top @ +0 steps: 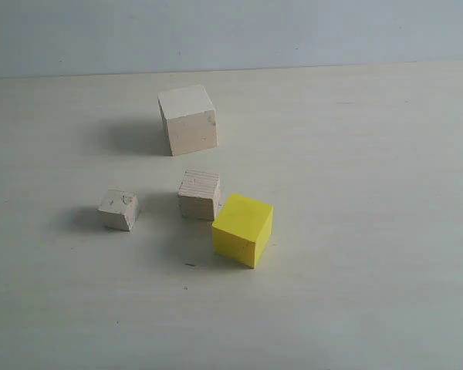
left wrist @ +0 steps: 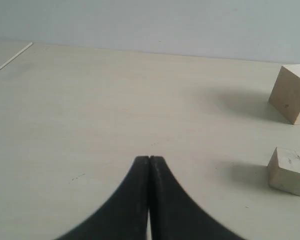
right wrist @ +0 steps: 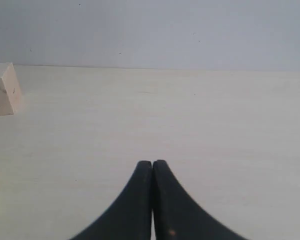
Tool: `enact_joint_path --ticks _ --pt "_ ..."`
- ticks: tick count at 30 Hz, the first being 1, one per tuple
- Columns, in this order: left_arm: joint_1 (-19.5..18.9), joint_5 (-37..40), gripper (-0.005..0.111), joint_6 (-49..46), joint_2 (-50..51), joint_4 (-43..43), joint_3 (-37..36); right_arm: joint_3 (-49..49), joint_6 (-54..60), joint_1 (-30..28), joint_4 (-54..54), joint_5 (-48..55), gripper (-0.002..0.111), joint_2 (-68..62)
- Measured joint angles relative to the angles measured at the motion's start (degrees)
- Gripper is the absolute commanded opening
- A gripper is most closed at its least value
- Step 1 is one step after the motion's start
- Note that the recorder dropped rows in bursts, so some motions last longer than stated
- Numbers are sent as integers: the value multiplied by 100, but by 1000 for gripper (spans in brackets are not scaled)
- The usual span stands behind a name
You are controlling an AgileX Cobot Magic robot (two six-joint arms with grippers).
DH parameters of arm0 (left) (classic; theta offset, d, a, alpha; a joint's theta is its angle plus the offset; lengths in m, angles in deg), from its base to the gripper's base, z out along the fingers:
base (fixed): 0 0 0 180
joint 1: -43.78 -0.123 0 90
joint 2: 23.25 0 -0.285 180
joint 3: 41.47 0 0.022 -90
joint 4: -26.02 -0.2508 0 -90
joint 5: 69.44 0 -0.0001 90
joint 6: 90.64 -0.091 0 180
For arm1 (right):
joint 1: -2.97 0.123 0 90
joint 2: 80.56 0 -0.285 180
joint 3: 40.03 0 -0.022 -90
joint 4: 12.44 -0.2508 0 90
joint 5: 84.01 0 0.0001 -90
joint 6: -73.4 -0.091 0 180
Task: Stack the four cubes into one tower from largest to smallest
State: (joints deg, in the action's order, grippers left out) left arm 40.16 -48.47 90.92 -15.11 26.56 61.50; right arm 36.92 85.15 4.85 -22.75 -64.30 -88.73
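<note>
four cubes (top: 199,194) lie well apart from left gripper (left wrist: 149,160) and right gripper (right wrist: 152,164), both pressed together

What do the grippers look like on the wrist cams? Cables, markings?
Left gripper and right gripper look alike: two matte black fingers each, broad at the base, curving in to narrow tips. No cables or markings show. The arms themselves appear in no view.

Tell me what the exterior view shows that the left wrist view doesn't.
Only the exterior view: the bright yellow cube and the medium striped-grain wooden cube. Only the left wrist view: the left gripper, shut and empty. Both: the large smooth pale wooden cube, the small chipped pale wooden cube, and the pale tabletop.
</note>
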Motion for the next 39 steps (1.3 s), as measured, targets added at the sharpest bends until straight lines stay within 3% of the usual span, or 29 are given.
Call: enact_joint_path --ticks 21,31,39 --pt "0 0 0 0 0 0 0 0 0 0 0 -65 0 0" --pt "0 0 0 0 0 0 0 0 0 0 0 -3093 0 9" --pt "0 0 0 0 0 0 0 0 0 0 -24 -3764 0 9"
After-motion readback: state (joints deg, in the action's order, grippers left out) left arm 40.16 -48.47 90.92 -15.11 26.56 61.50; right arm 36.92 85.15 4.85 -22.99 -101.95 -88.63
